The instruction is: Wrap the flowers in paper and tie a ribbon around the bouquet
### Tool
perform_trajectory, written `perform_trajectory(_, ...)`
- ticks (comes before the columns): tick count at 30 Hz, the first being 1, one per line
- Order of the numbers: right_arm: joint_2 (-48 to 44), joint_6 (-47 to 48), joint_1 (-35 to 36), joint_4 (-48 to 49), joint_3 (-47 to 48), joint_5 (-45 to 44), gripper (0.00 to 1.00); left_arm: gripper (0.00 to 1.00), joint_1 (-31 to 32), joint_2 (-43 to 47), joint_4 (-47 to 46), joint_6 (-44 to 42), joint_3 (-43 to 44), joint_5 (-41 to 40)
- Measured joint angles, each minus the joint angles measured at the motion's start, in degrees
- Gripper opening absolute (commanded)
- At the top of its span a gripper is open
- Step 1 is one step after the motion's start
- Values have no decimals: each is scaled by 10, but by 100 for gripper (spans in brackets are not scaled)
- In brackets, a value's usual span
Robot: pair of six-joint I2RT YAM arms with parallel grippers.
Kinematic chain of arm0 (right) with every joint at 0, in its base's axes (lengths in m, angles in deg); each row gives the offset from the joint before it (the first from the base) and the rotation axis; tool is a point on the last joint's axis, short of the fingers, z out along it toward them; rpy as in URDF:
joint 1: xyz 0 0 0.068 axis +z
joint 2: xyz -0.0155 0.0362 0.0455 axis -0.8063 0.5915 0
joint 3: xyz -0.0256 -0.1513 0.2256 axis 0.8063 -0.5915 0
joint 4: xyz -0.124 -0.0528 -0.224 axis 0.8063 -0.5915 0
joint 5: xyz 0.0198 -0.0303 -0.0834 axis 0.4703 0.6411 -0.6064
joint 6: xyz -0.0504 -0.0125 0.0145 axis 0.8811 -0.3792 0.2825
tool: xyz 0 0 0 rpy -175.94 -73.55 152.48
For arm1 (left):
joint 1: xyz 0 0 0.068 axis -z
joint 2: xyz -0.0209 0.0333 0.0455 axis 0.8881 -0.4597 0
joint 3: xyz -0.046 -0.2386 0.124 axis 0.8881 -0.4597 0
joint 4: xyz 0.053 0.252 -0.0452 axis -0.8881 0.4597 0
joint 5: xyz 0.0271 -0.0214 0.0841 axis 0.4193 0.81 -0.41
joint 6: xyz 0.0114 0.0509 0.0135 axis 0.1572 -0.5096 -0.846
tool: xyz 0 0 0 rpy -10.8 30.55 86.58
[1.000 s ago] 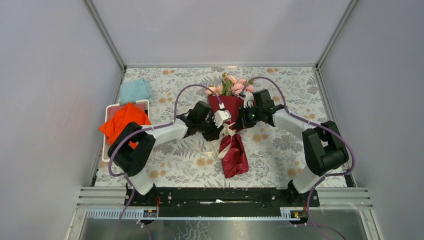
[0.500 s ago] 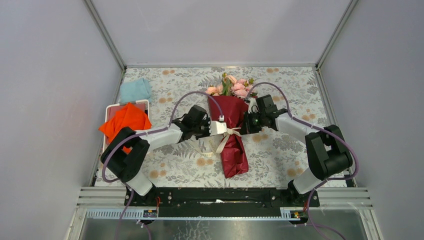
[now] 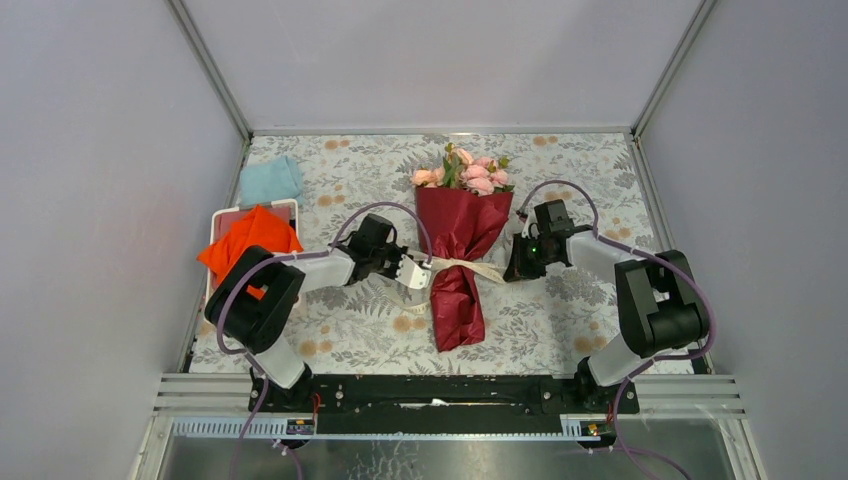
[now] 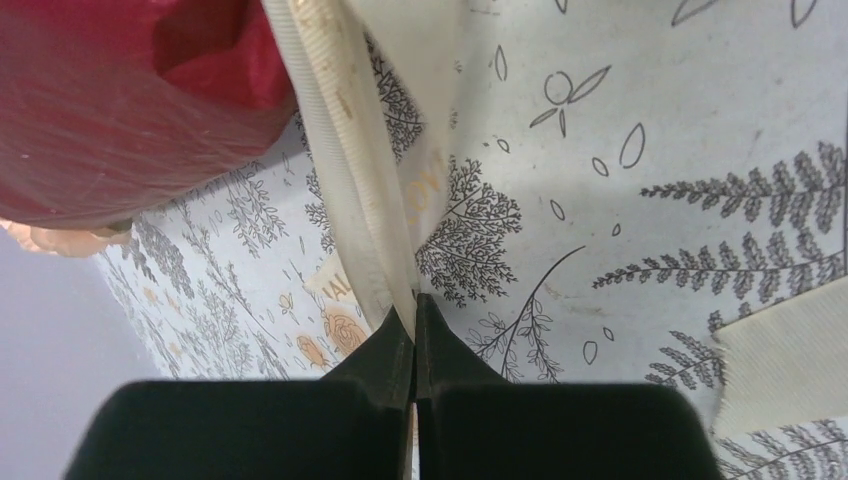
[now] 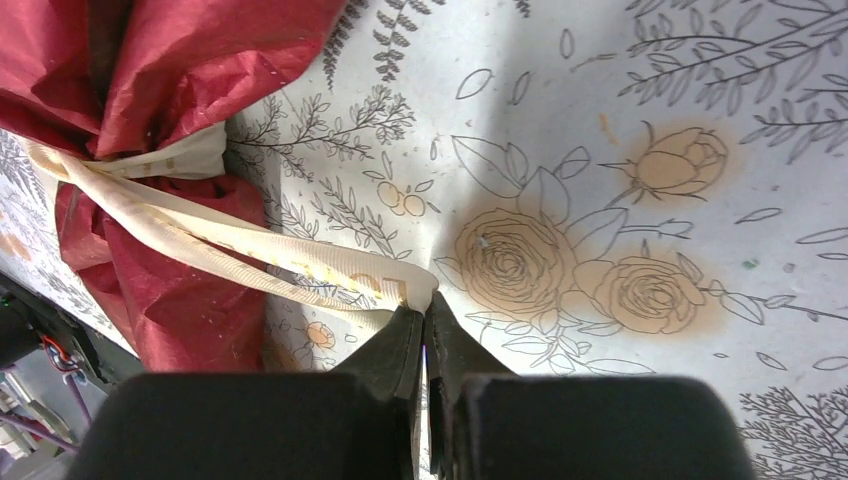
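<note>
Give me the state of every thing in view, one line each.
bouquet: wrapped, lying flat, cinched at its waist
flowers: sticking out of the wide far end
ribbon: wound round the bouquet, ends drawn out to both sides
left tool: shut on ribbon
right tool: shut on ribbon
orange cloth: crumpled on the tray
blue cloth: rumpled, lying beyond the tray
</note>
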Motion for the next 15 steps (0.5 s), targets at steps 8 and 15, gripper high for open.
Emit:
perform_trajectory(8, 1, 5, -20, -22, 0, 10, 0, 0, -28, -15, -20, -42, 0, 34)
perform_trajectory(15, 1, 4, -47, -26, -6, 33, 0, 0, -46, -17, -22, -63, 0, 64)
